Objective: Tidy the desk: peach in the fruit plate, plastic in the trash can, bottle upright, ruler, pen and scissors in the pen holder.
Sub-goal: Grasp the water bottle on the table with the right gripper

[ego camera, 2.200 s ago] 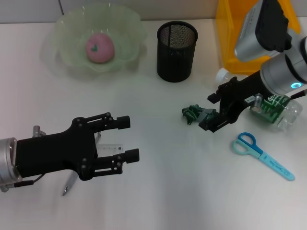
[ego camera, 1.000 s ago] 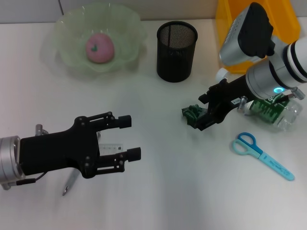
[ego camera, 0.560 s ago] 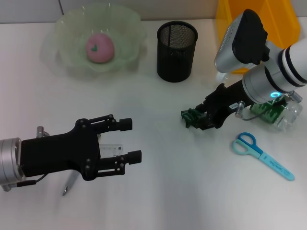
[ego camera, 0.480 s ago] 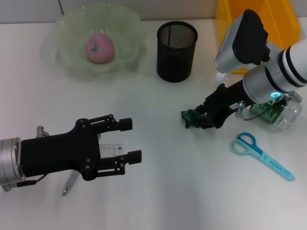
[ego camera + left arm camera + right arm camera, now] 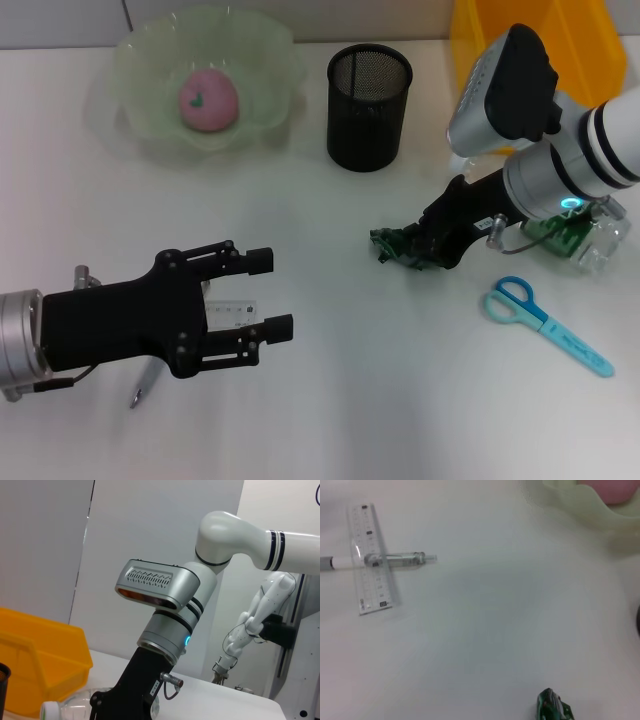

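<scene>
At 3 o'clock of the desk, closing the right gripper (image 5: 412, 250) on the crumpled green plastic wrapper (image 5: 397, 246), fingers pinched nearly together around it, wrapper just beside the toppled bottle (image 5: 575, 232). Judging the plastic step in hand: next calling for lifting and carrying toward 1 o'clock into the yellow trash can (image 5: 530, 30). Hovering at 8 o'clock over the ruler (image 5: 369, 560) and pen (image 5: 380, 560), left gripper (image 5: 268, 292) spread wide, holding nothing. Showing no readable writing on bottle label or ruler.

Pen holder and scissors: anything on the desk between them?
Head view: the right hand on the green plastic scrap sits roughly between pen holder and scissors; otherwise bare desk.
</scene>
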